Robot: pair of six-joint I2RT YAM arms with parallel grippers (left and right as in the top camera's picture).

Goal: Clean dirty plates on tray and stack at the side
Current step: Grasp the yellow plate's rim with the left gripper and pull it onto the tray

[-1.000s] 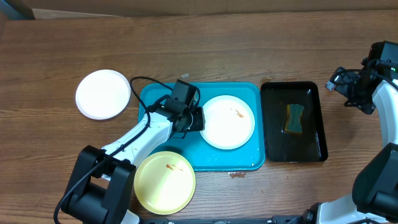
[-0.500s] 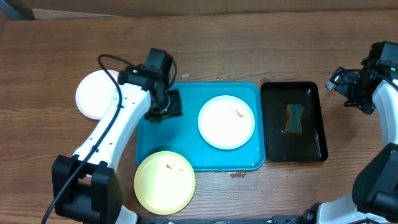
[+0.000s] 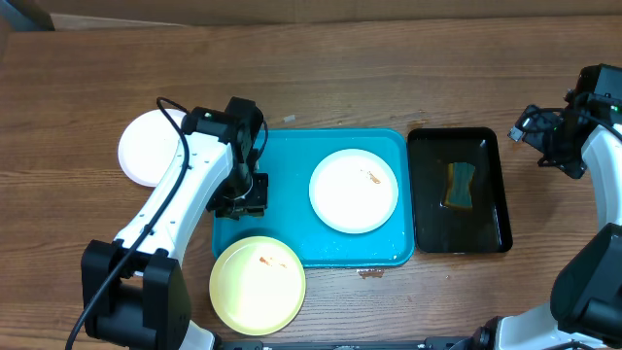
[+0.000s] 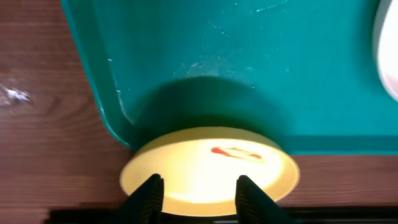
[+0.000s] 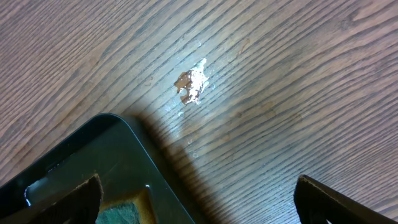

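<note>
The turquoise tray (image 3: 296, 238) lies mid-table and carries a white plate (image 3: 354, 191) with a small reddish smear. A pale yellow plate (image 3: 258, 285) with a brown smear sits at the tray's front left corner, overlapping its rim. A clean-looking white plate (image 3: 151, 146) rests on the table to the left, partly hidden by the arm. My left gripper (image 3: 243, 199) hovers over the tray's left edge, open and empty. In the left wrist view the yellow plate (image 4: 208, 165) lies just beyond the left gripper (image 4: 199, 199). My right gripper (image 3: 554, 141) hangs wide open at the far right.
A narrow black tray (image 3: 486, 146) right of the turquoise one holds a green-and-yellow sponge (image 3: 460, 185). In the right wrist view, that black tray's corner (image 5: 93, 162) and a shiny wet brown spot (image 5: 191, 84) on the wood show. A small brown stain (image 3: 369, 274) marks the table.
My left gripper left the white plate on the tray, swung to the tray's back left, then came forward along the left edge. Its jaws narrowed slightly. The right arm stayed still.
</note>
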